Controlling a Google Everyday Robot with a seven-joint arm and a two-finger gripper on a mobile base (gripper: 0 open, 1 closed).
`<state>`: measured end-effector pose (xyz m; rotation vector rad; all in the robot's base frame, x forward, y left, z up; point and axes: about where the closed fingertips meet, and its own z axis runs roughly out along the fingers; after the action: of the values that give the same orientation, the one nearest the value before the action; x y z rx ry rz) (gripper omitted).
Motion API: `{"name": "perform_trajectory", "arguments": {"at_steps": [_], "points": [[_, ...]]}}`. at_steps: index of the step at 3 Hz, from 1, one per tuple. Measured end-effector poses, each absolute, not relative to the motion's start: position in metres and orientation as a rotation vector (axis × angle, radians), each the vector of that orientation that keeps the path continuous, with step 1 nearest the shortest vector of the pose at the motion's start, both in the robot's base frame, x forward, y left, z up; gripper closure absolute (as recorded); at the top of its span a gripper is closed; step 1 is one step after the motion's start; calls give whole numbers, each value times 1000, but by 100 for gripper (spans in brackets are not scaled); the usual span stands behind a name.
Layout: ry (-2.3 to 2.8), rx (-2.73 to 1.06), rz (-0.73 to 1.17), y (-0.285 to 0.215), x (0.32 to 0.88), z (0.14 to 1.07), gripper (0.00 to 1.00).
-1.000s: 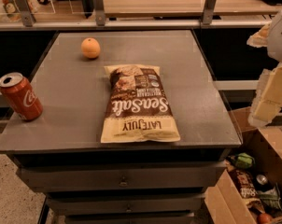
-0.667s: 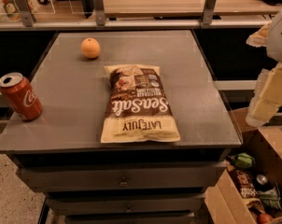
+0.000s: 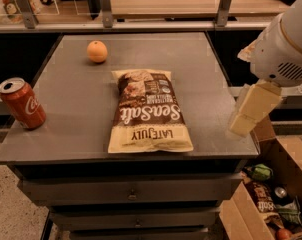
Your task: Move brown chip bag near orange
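- My hand (image 3: 245,119) hung past the tabletop's (image 3: 211,84) right edge; it was open.
- One brown chip bag (image 3: 148,111) lay flat at the front edge, with bare room up to one orange (image 3: 97,51).
- One Coca-Cola can (image 3: 22,104) stood at the left edge.

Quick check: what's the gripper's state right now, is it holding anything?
Gripper: open. It holds nothing and hangs at the right edge of the cabinet top, apart from the brown chip bag.

White rounded arm (image 3: 290,36) w/ vent grille (image 3: 291,70); cream blocky jaws just below, far right.
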<state>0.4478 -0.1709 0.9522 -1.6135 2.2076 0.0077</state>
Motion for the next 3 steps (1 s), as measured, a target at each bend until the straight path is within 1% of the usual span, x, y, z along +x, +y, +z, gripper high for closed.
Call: {"name": "perform_trajectory", "arguments": {"at_steps": [3], "points": [[2187,-1631,257,-80,439,888,0]]}}
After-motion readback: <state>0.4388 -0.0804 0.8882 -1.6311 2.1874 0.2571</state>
